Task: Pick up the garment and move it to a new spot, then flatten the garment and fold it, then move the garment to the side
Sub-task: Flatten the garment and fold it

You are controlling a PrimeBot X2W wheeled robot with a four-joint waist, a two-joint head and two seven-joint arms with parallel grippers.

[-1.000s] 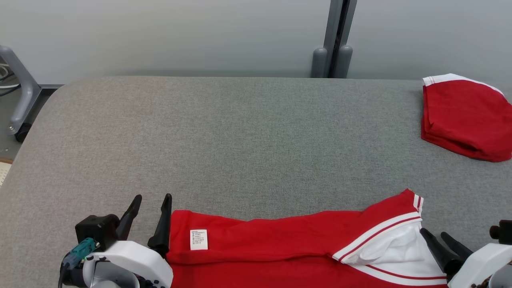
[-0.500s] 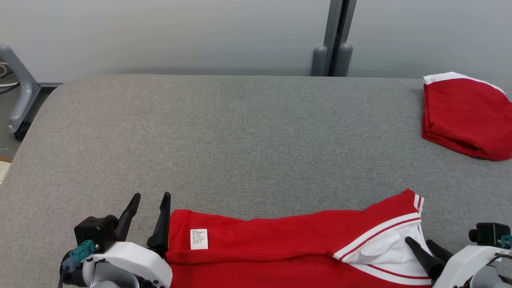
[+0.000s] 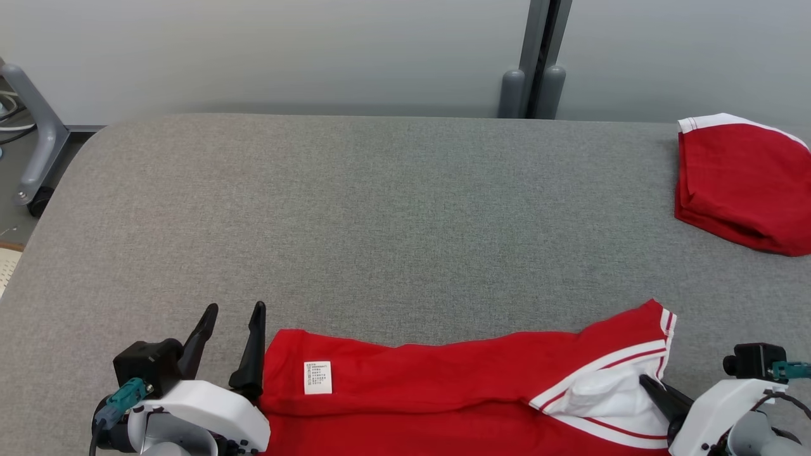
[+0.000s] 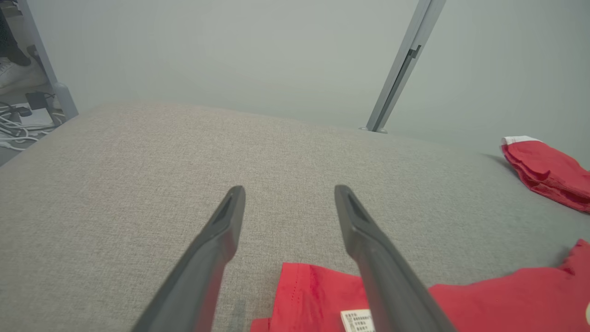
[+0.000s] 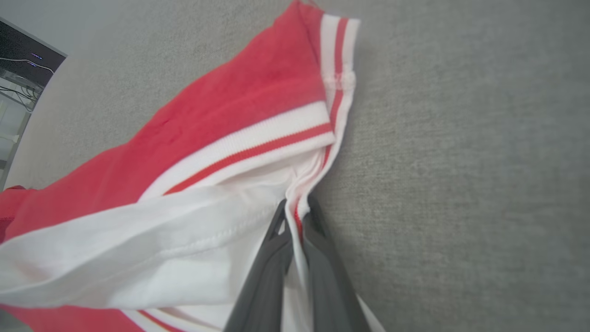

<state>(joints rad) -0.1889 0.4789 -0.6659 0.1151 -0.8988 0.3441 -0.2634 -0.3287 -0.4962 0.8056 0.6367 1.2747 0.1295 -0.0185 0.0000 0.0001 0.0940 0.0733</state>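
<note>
So the red garment (image 3: 443, 373) is lying stretched out along the near edge of the grey table (image 3: 380, 209), running sideways from one gripper to the other. There's a small white label (image 3: 318, 377) near its left end. At the right end the white inside is turned out, with the red-and-white striped trim (image 3: 624, 354) showing.

The left gripper (image 3: 235, 307) is parked at the garment's left end. Its fingers are spread wide apart with nothing between them, just bare table. In the left wrist view its right-hand finger (image 4: 368, 240) runs over the corner of the red cloth, next to the label (image 4: 357, 320). Honestly can't tell if it's actually touching the fabric.

The right gripper (image 3: 645, 380) is at the other end, by the near right corner. In the right wrist view its fingers (image 5: 297, 205) are pinched together on the striped edge, with a thin bit of the trim squeezed between them.

Way over by the far right corner there's a second red piece (image 3: 741, 183), folded up, well apart from everything else. A grey post (image 3: 538, 57) stands behind the far edge.
</note>
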